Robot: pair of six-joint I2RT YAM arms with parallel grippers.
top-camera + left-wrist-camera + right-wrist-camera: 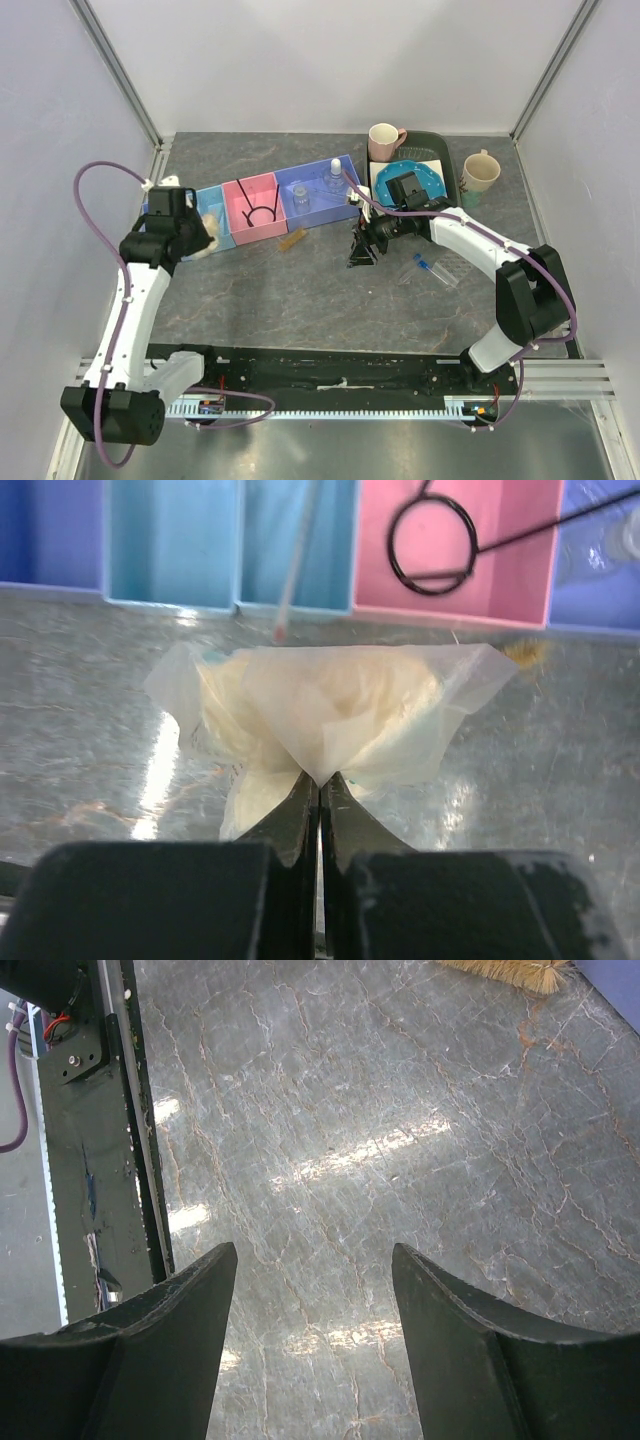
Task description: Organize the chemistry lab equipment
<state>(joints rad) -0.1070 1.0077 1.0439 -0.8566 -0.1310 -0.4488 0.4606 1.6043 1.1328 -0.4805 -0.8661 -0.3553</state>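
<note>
Left gripper pinched tight on the crinkled small clear bag, long axis crosswise to the fingers, perhaps pale fluffy stuffing inside; right gripper gapes, empty

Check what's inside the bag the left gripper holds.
The small clear bag holds a pale cream, soft-looking wad; its crumpled film blurs any detail. The left gripper covers the bag's lower edge.

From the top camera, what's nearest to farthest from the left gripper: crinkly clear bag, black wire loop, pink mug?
1. Crinkly clear bag, pinched in the left gripper.
2. Black wire loop, in the pink tray compartment, rightward.
3. Pink mug, far back right.
</note>
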